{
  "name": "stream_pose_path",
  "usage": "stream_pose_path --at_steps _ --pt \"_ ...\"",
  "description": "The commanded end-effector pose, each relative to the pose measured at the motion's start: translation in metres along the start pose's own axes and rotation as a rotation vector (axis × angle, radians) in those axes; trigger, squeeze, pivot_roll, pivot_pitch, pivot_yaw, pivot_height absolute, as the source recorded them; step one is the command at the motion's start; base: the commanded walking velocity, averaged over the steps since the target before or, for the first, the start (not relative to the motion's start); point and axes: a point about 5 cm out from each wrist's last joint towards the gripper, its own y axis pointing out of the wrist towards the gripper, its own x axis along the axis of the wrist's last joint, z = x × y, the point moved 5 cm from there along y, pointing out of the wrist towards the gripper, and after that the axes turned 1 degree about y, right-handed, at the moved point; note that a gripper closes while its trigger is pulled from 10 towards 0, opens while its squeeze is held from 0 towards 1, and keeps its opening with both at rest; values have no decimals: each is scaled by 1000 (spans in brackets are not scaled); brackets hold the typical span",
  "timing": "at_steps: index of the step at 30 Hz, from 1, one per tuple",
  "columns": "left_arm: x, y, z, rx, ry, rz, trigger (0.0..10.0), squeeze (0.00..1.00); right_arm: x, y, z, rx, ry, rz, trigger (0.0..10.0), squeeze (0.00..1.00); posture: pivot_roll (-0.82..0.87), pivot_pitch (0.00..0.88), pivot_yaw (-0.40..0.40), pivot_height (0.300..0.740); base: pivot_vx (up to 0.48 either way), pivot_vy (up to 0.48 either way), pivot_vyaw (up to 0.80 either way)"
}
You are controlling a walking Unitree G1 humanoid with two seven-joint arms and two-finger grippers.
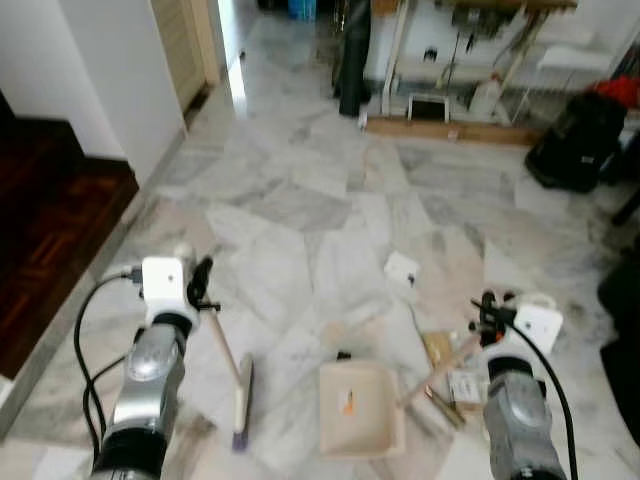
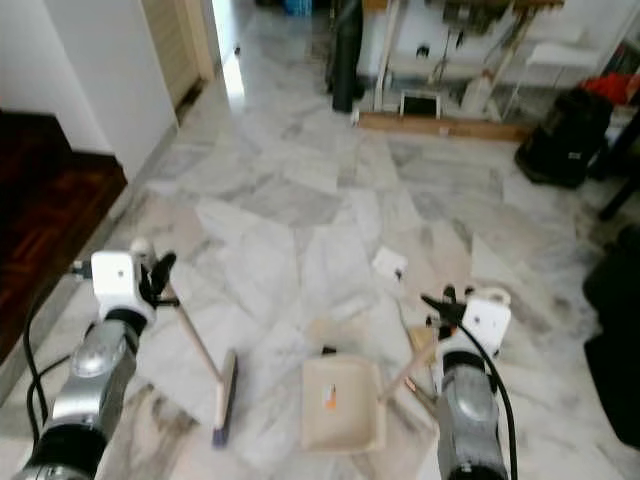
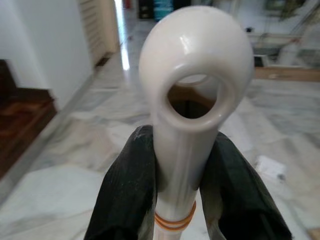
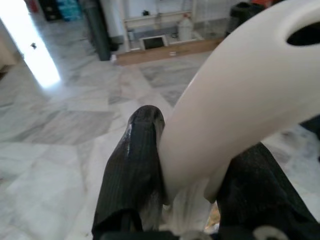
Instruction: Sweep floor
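Note:
My left gripper (image 1: 200, 285) is shut on the cream handle of a broom (image 3: 195, 75). The stick slants down to the broom head (image 1: 242, 400), which rests on the marble floor. My right gripper (image 1: 487, 310) is shut on the cream handle of a dustpan (image 4: 240, 95). The beige dustpan (image 1: 360, 410) lies flat on the floor between my arms, with a small orange mark inside. Right of the pan lie scraps of paper and card (image 1: 452, 372). A white paper scrap (image 1: 401, 267) lies farther out.
A dark wooden floor (image 1: 50, 220) lies on the left beside a white wall (image 1: 110, 70). At the back stand a cluttered rack (image 1: 460, 60) and a black upright cylinder (image 1: 352, 60). A black bag (image 1: 580, 140) sits far right, with another dark object (image 1: 622, 330) near the right edge.

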Motion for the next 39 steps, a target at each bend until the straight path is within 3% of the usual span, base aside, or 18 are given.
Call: stream_pose_path --at_steps 1,22,39 --pt "15 3 4 2 0 -58 10000 0 15 5 2 5 6 -57 10000 0 -78 52 -25 740 368 0 0" --pt "13 2 1 -13 0 -55 10000 0 19 4 0 -6 9 -82 10000 0 -79 48 -18 740 360 0 0" --pt "14 2 -1 -25 -5 -53 10000 0 7 -2 -16 -71 -94 -37 10000 0 -87 77 -13 740 0 0 0"
